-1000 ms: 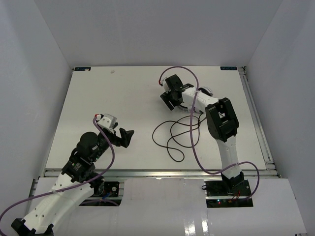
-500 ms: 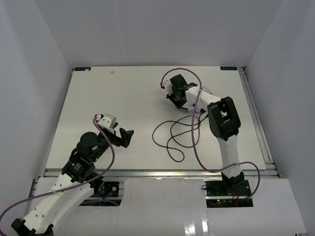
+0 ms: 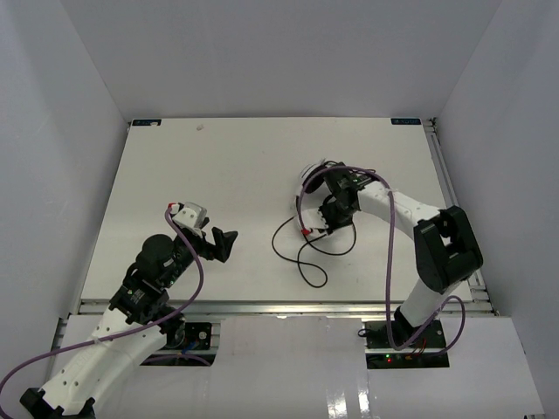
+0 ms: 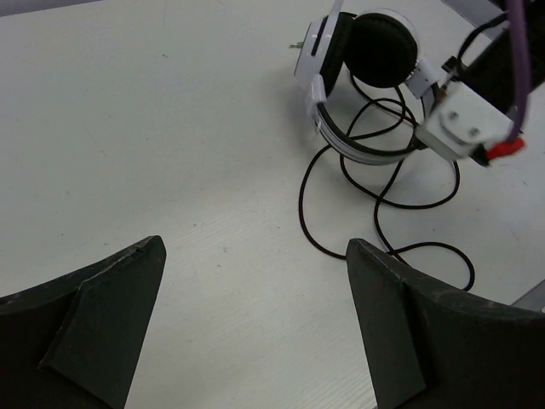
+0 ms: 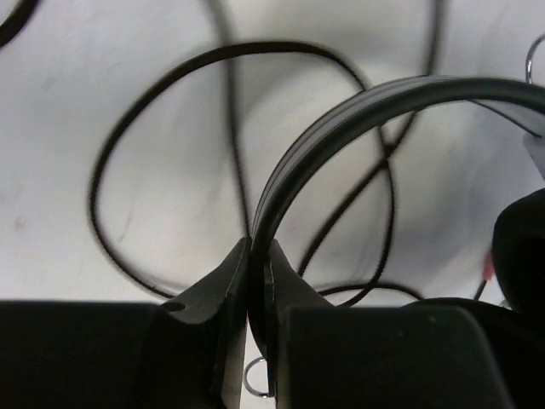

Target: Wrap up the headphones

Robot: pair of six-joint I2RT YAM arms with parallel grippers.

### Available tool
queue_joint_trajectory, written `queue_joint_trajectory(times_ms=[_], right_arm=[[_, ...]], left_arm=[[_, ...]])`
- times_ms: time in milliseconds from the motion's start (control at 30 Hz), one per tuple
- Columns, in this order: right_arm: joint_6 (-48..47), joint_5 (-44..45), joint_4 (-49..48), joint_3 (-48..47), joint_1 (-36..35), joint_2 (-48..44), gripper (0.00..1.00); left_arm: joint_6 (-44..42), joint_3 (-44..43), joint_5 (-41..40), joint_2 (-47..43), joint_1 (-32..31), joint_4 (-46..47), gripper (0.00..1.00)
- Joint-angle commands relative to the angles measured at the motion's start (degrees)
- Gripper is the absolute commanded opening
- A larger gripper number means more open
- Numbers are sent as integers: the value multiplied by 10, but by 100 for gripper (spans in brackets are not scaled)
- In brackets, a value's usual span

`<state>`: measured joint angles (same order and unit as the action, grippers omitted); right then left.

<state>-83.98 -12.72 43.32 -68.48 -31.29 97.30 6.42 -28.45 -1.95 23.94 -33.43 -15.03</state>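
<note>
Sitting right of the middle, the white over-ear headphones with black pads (image 4: pixel 375 51) have their thin black cord (image 4: pixel 300 200) sprawled in loose loops on the white surface (image 3: pixel 192 166). The right arm's fingers (image 5: pixel 217 290) pinch the black-and-white headband (image 5: pixel 341 111). The left arm's fingers (image 4: pixel 111 307) hang wide apart, well away. Wrapping looks barely begun, with no turn of cord wound yet.
</note>
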Motion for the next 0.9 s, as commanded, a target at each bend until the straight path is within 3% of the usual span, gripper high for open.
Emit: queue_joint_trajectory(times_ms=[0,200,233,300,333,433,500,600,667,700,733,767,800,867], right_arm=[[-298,-7,38,67,2,-56,8],[-272,6,-14,84,12,-55,22],[-255,1,-17,79,16,-55,35],[-220,-19,-18,65,23,-63,83],[-192,-37,-18,55,27,-74,88],[-99,-97,-24,26,37,-110,90],[22,-124,-48,20,38,-148,90],[279,-128,-163,37,39,-203,90],[472,-133,-185,45,60,-208,90],[550,-177,-180,51,81,-205,90],[580,-206,-177,64,91,-200,90],[630,-211,-188,75,98,-200,90],[730,-184,-212,93,98,-204,90],[823,-114,-259,148,96,-230,90]], left_arm=[[-4,-4,0,-3,2,0,98],[-5,-4,0,-3,2,0,98],[-5,-4,0,-3,2,0,98],[-6,-4,2,-3,2,-1,98],[-6,-4,2,-4,2,-1,98],[-6,-5,3,-7,3,-1,98],[-5,-5,4,-9,2,-2,98],[-5,-6,5,-10,2,-2,98],[-5,-6,5,-11,3,-1,98],[-5,-6,5,-11,2,-2,98],[-4,-6,5,-12,2,-2,98],[-4,-6,5,-13,2,-1,98],[-4,-6,5,-13,3,-1,98],[-4,-6,5,-13,2,-2,98]])
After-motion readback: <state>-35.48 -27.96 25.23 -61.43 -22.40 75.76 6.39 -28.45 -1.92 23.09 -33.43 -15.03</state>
